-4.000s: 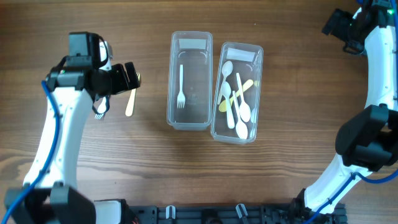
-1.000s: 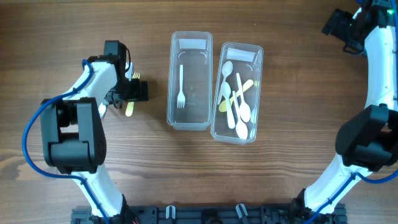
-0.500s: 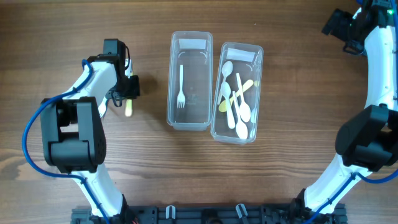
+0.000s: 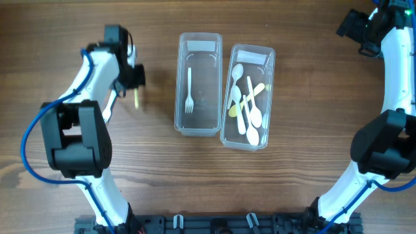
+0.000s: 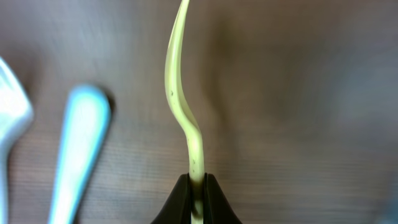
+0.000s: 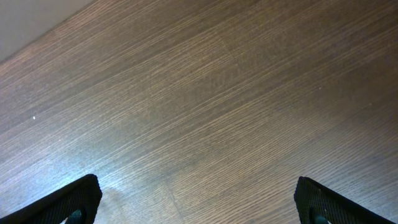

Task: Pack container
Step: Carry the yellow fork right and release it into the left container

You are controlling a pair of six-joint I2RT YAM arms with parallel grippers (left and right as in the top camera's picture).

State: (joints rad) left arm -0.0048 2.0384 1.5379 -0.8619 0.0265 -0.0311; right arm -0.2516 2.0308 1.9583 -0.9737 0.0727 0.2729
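Inside the left claw (image 5: 197, 188), a yellow utensil (image 5: 176, 81) is pinched endwise.

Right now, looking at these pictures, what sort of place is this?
Probably a robot lab bench, not a kitchen: two robot arms, the left arm and right arm, stand at a wooden table with a clear container holding a fork and a second container holding spoons.

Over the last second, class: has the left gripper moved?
Yes. The left gripper, shut on the yellow utensil, moved up the picture relative to the fork container.
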